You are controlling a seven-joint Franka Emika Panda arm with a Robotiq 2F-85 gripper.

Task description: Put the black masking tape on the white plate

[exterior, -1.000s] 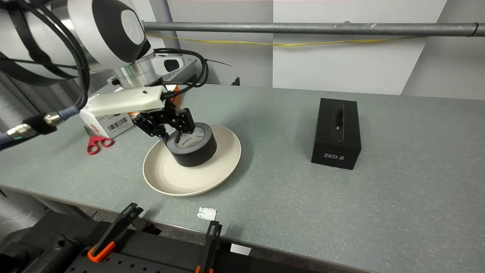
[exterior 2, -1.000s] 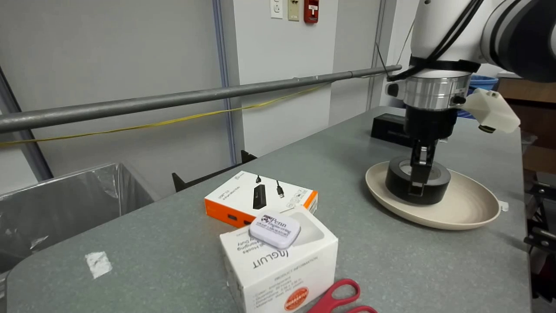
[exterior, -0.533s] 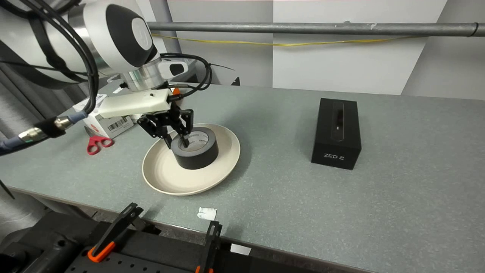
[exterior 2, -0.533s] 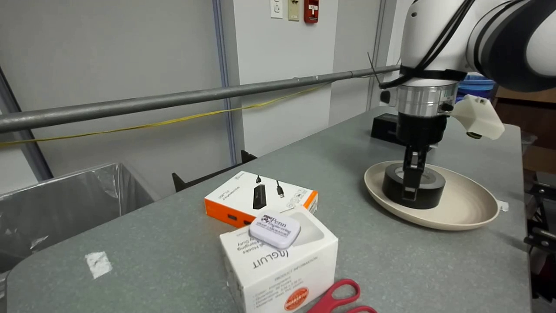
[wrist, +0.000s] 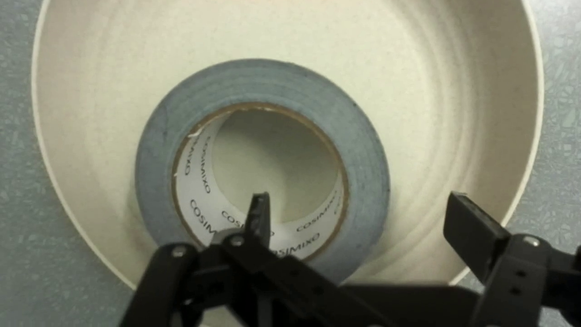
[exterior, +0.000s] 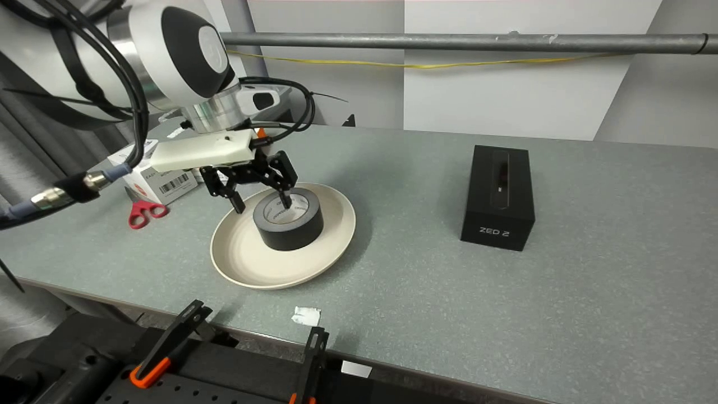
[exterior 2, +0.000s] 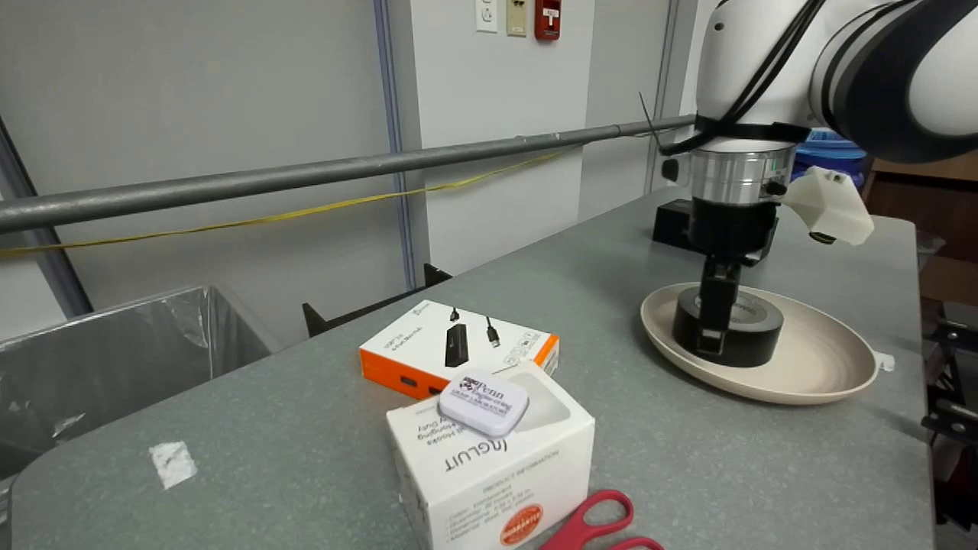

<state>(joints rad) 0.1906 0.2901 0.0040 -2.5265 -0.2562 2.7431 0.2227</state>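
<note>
Grey speckled table [exterior: 404, 292], set before a pale panelled wall [exterior: 521, 92], formed the working surface.

Black tape [exterior: 288, 227] was found lying flat on the white plate [exterior: 244, 258], inside its rim. Its upper face was greyish and its core carried white printed lining; the plate showed through the hole in the wrist view. The gripper [exterior: 263, 206] was released, jaws spread: one finger [wrist: 261, 218] appeared over the hole, the other outside the tape toward the plate's edge. Contact between finger and tape could not be determined.

Further out, a white scrap [exterior: 306, 316] lay between plate and table edge, with a black-and-orange clamp [exterior: 168, 343] beyond that edge. Well apart from the plate, a black carton [exterior: 499, 196] marked ZED 2 was recorded.

In an exterior view, a white box [exterior 2: 497, 462] bore a pale tin [exterior 2: 483, 402] on top. Red-handled scissors [exterior 2: 588, 527], partly out of view, lay just beside it; an orange-edged packet [exterior 2: 428, 336] sat behind.

Past the table's end stood a bin [exterior 2: 137, 363] with a transparent liner. Along the wall, in both exterior views, ran a grey pipe [exterior: 460, 41], a yellow cord [exterior: 426, 65] hanging beneath. An outlet [exterior 2: 487, 15] and a red fitting [exterior 2: 548, 19] were mounted higher up.
</note>
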